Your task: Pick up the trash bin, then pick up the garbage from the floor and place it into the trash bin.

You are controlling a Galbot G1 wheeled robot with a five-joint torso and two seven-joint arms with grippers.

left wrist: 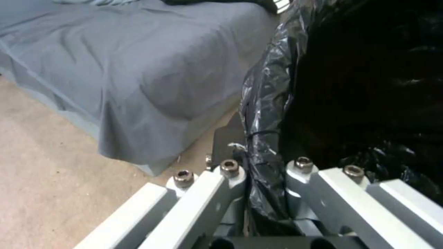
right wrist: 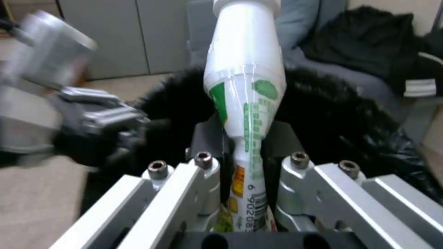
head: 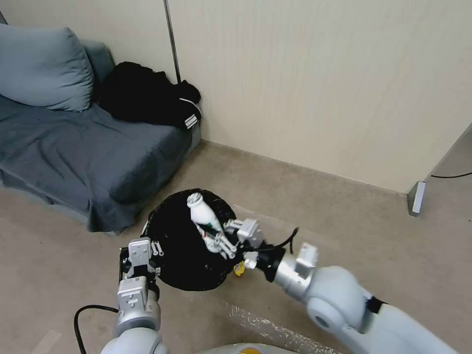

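Both arms reach in from the near edge of the head view. Beyond them, a grey sofa point(head: 73, 147) stands against the wall with a cushion point(head: 44, 66) and a heap of black clothing point(head: 147, 96) on it. Just off the sofa's corner, the trash bin point(head: 182, 250) is held up by the left hand point(head: 142, 255), whose fingers are clamped on the rim and its crinkly black liner point(left wrist: 265, 114). Inside, the bin looks dark, and I cannot tell what lies in it. Over its mouth, the right hand point(head: 221, 241) grips a small white plastic bottle point(head: 201, 214) with green print, cap end pointing away from the hand. A yellow scrap point(head: 239, 268) peeks out just beside the bin, under the right wrist.
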